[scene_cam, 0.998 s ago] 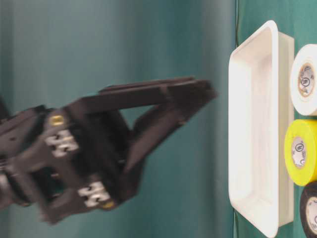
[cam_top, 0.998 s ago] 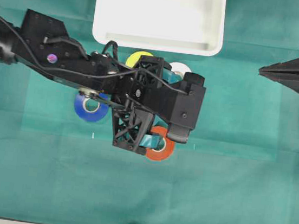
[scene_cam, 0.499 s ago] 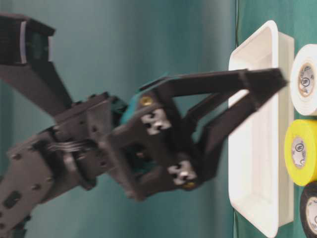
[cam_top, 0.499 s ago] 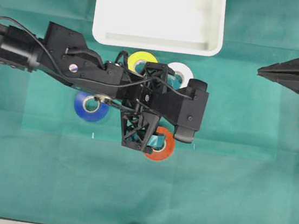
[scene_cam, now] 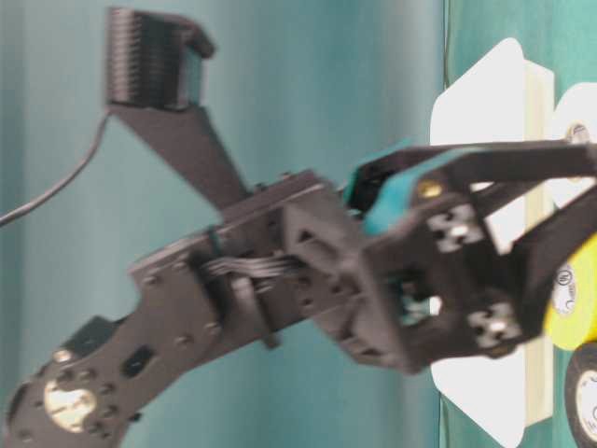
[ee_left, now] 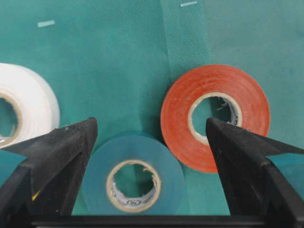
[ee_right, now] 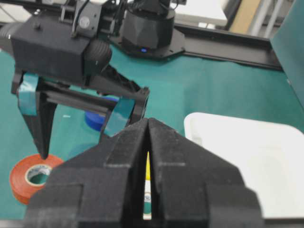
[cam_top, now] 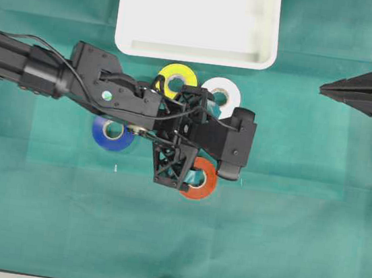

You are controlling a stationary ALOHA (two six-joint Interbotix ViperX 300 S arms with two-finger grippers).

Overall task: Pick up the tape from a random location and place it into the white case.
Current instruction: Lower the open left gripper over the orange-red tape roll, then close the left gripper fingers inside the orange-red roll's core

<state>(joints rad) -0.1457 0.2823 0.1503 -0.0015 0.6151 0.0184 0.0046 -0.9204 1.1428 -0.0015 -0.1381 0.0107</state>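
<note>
The work surface was covered by a green cloth (cam_top: pixel 299 214). Directly on it lay the white case (cam_top: pixel 195 48), a yellow roll (cam_top: pixel 175 77), a white roll (cam_top: pixel 222 90), a blue roll (cam_top: pixel 110 135), a teal roll (ee_left: pixel 133 176) and the tape (cam_top: pixel 202 182).

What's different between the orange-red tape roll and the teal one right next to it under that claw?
The tape is orange-red; the teal roll is blue-green. In the left wrist view, one finger tip of the open left gripper overlaps the tape's pale core, while the teal roll sits between the fingers, nearer the camera. From overhead the tape shows partly; the teal roll is hidden under the gripper. Both lie flat on the green cloth, look alike in size, and have pale cores.
</note>
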